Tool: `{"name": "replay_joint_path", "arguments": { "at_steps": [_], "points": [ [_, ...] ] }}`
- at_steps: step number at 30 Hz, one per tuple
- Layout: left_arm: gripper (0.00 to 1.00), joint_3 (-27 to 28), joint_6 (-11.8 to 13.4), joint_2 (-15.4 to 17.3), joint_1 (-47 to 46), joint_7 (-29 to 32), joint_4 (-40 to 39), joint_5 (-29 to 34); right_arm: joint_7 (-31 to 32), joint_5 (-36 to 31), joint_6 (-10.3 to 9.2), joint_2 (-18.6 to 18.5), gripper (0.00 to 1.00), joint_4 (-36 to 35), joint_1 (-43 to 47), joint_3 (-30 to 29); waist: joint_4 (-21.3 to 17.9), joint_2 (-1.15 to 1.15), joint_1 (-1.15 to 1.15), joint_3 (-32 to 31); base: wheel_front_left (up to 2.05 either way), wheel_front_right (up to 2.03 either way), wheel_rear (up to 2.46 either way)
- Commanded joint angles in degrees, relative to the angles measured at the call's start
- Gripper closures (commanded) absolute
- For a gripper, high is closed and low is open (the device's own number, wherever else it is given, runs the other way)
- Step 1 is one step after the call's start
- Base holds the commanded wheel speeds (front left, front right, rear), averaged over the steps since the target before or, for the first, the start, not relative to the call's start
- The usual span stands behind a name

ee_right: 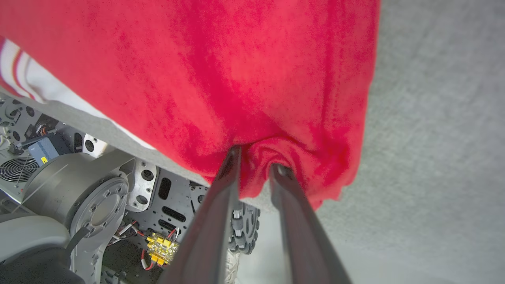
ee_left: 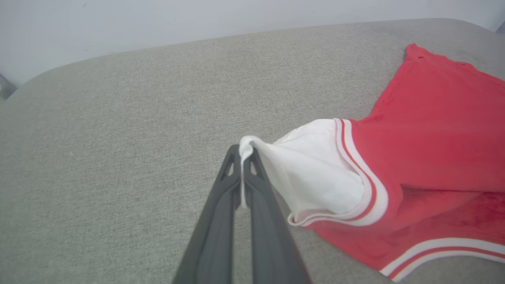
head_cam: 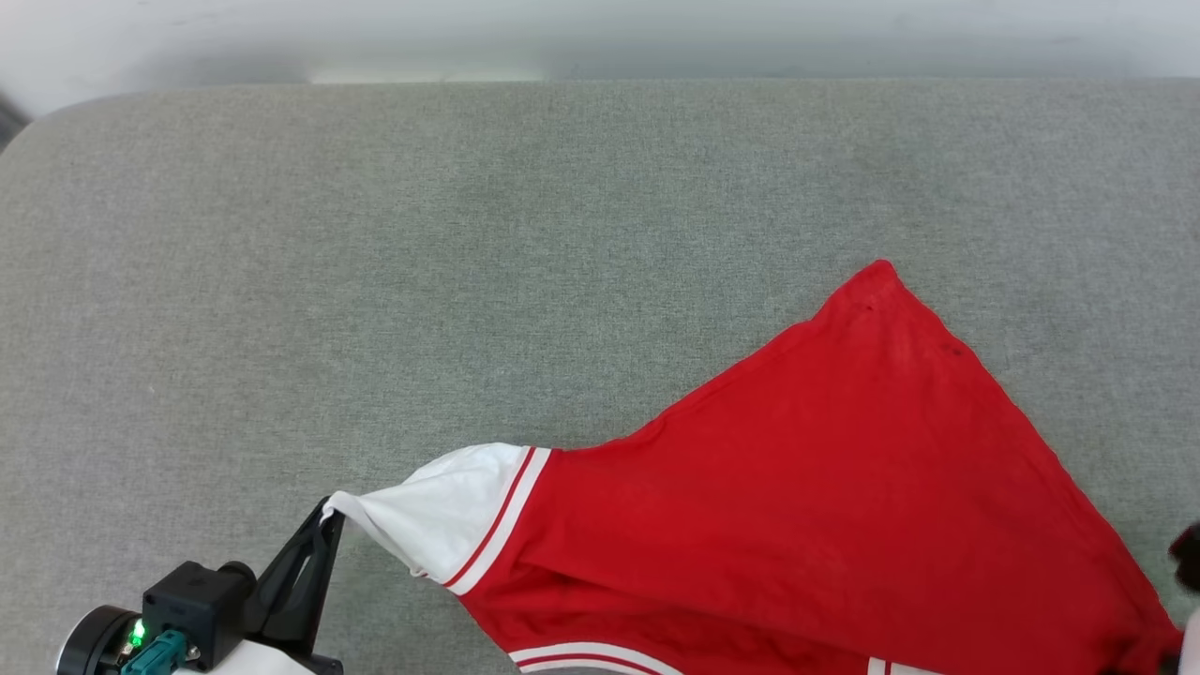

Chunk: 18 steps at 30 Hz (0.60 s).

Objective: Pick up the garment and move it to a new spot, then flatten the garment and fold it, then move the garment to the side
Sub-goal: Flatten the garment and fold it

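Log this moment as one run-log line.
red jersey: spread between pincers over grey surface | left pincer: shut on white sleeve tip | right pincer: opening around bunched red edge

My left gripper (head_cam: 328, 514) sits low at my left, its two dark fingers slanting up toward my right and pressed together on a sleeve tip of the garment (head_cam: 825, 469). My right gripper (ee_right: 256, 162) holds its fingers narrowly parted, with bunched cloth loose between them.
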Motion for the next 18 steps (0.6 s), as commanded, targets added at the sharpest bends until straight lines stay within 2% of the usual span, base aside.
{"name": "replay_joint_path", "arguments": {
  "at_steps": [1, 6, 10, 14, 18],
  "points": [
    [1.0, -0.02, 0.39, 0.19, -0.09, 0.01, -0.19, 0.32, -0.11, -1.24, -0.03, -1.0, 0.0, -2.25, -1.8, -1.98, 0.0, 0.0, 0.01, -0.15, 0.0, 0.0, 0.0],
    [1.0, -0.33, 0.45, -0.25, -0.77, 0.2, -0.53, 0.56, 0.25, -2.22, -0.02, -0.46, 0.0, -10.15, -8.66, -8.06, 0.55, 0.0, 0.01, 0.24, 0.0, 0.0, 0.0],
    [1.0, -0.66, 0.35, -0.57, -1.47, 0.36, -0.42, 1.04, 3.08, -3.11, -0.02, -0.67, 0.0, -14.29, -15.19, -8.99, 1.37, 0.0, 0.01, 1.29, 0.0, 0.0, 0.0],
    [1.0, -1.23, -0.21, -1.24, -2.96, 0.39, 0.02, 1.69, 9.2, -4.3, -0.02, -1.54, 0.0, -15.96, -25.79, -5.6, 2.98, 0.0, 0.01, 3.23, 0.0, 0.0, 0.0],
    [1.0, -2.02, -1.2, -2.48, -5.06, 0.41, 0.62, 2.41, 16.78, -5.75, -0.02, -1.11, 0.0, -13.2, -37.16, 1.56, 5.0, 0.0, 0.01, 5.62, 0.0, 0.0, 0.0]
  ]
}}
